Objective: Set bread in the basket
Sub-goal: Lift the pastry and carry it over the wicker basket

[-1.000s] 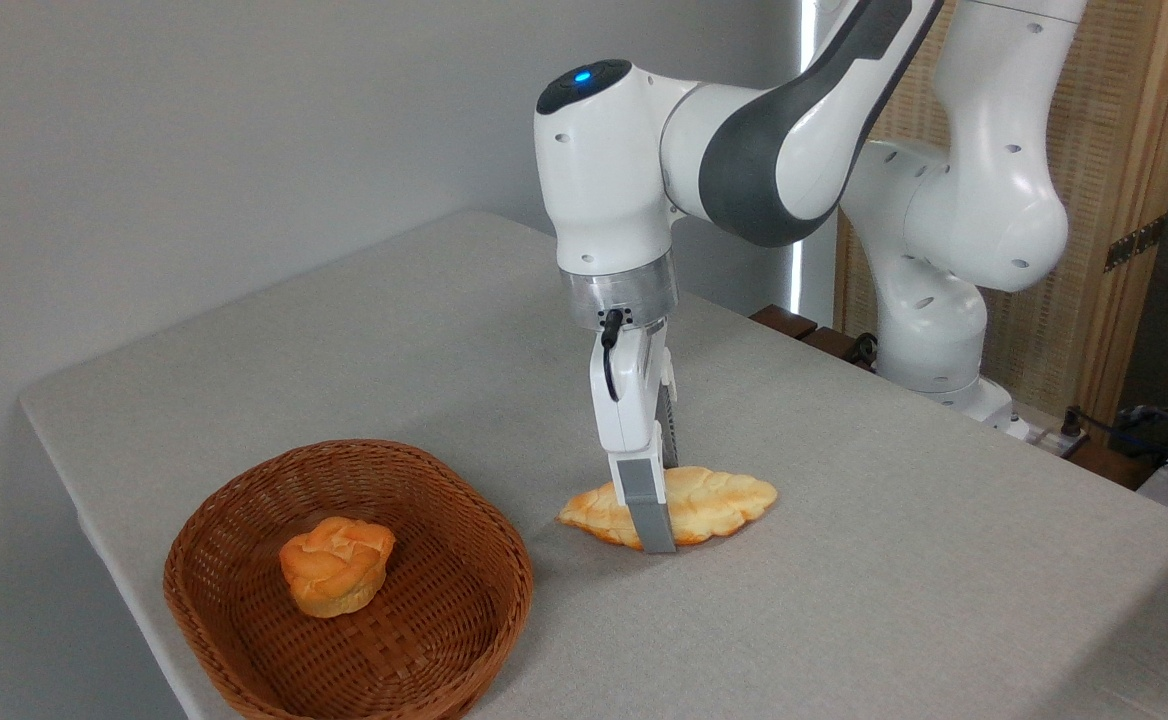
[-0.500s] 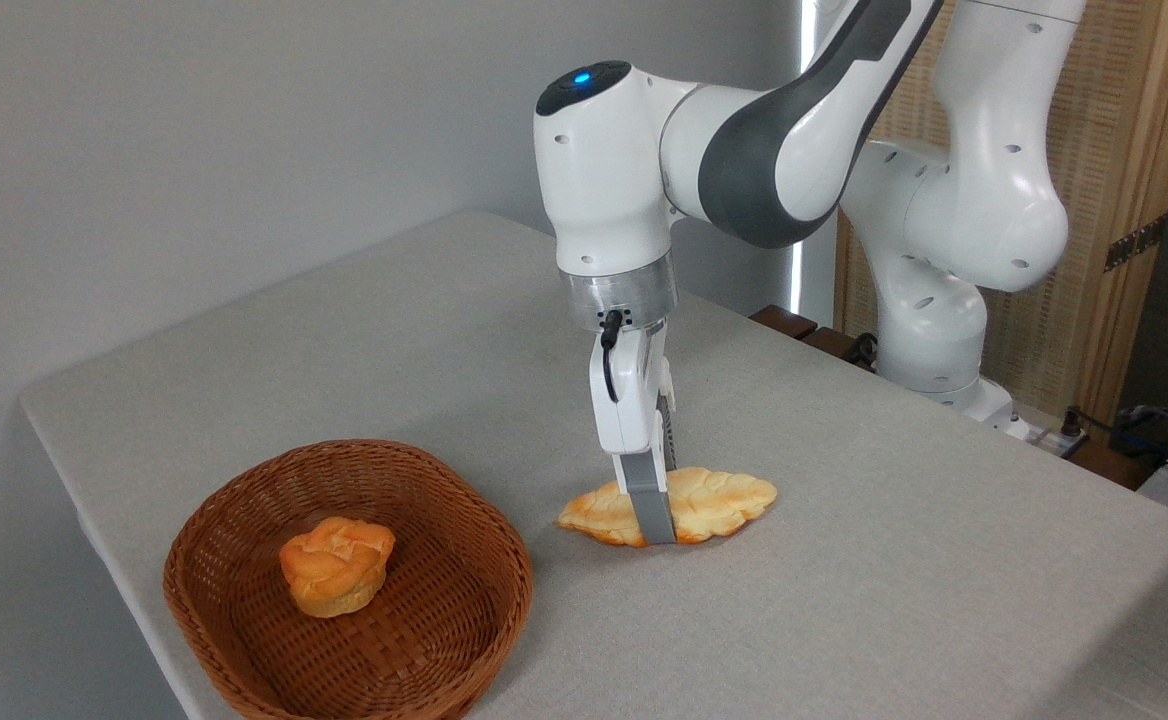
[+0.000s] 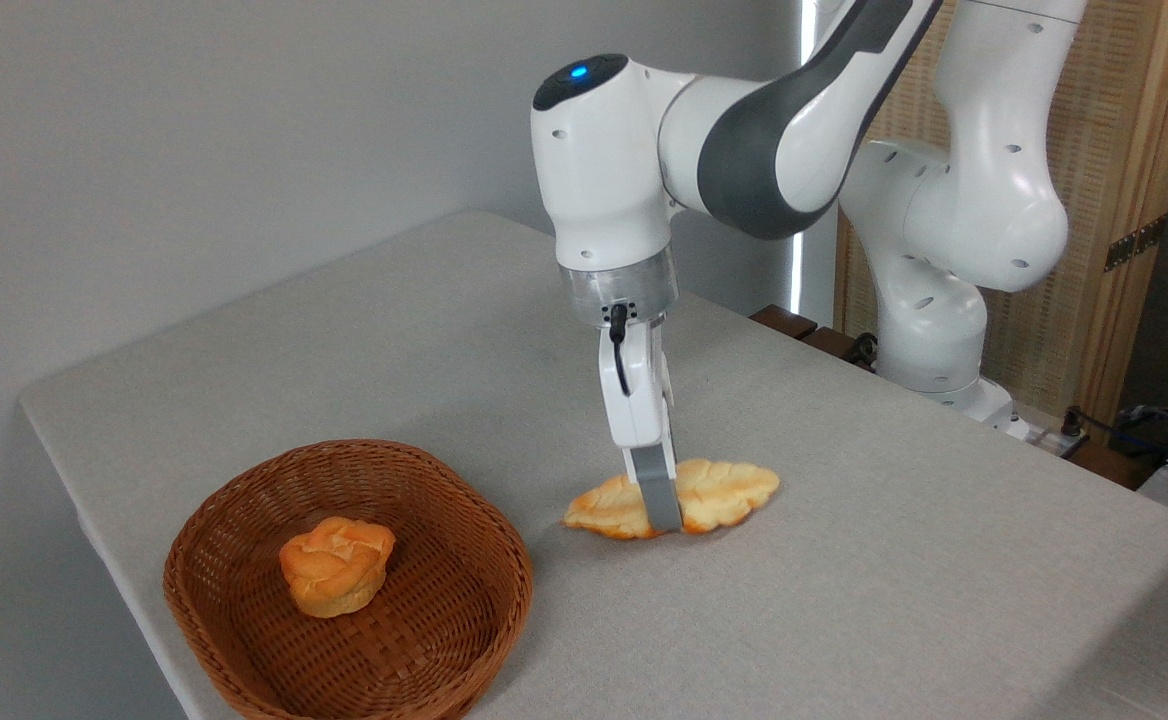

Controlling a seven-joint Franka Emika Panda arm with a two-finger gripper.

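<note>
The bread [image 3: 729,492], a long pale loaf with golden-orange edges, sits just right of the basket [image 3: 344,448], squeezed narrow at its middle and resting on the tablecloth. My gripper [image 3: 662,512] comes straight down on it and is shut on the loaf across its width. The near grey finger [image 3: 658,495] covers the loaf's middle; the far finger is hidden behind it. The brown wicker basket stands at the table's front left, about two fingers' width from the loaf's left tip.
A small round orange bun [image 3: 336,563] lies inside the basket, left of its centre. The grey-clothed table [image 3: 894,560] ends close behind the basket on the left and front. The arm's base [image 3: 929,330] stands at the back right, with a wooden screen behind it.
The fingers have closed in on the loaf, pinching its middle narrower. The gripper and loaf are still down at the tablecloth and the wrist has turned a little.
</note>
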